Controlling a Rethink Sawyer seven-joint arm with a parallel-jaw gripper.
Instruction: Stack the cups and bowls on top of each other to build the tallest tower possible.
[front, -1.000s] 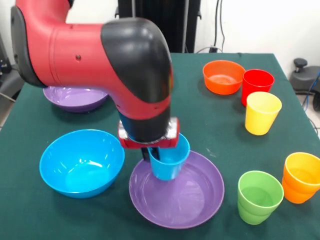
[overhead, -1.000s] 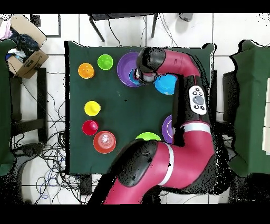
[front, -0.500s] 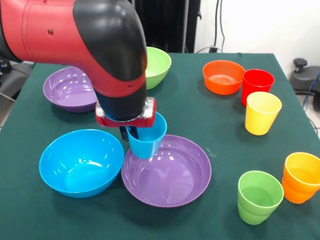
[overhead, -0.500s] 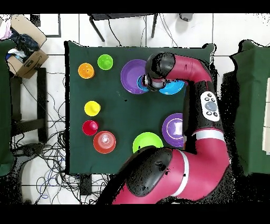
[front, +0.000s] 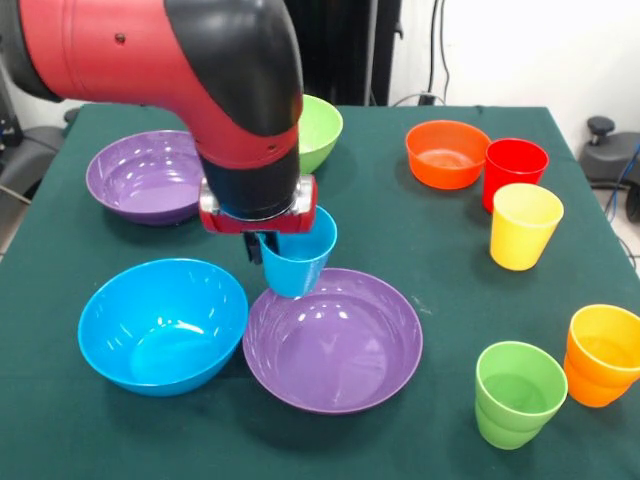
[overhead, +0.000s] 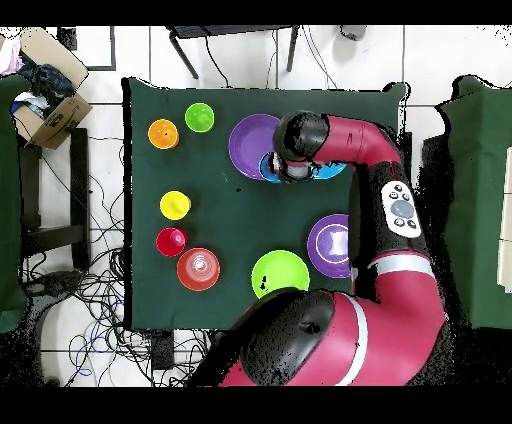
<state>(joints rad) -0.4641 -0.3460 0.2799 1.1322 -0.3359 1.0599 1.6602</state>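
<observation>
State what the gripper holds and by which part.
The gripper holds the blue cup by its rim, one finger inside, lifted above the purple bowl.

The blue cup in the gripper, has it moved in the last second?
Yes. In the front view the blue cup, held by the gripper, has shifted left and up, from over the near purple bowl's middle to its far-left rim beside the blue bowl.

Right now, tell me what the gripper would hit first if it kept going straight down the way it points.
The gripper points down, shut on the blue cup. Straight below, the cup's base would likely meet the far rim of the near purple bowl, close to the blue bowl. Depth is unclear, so it might land on the table instead.
</observation>
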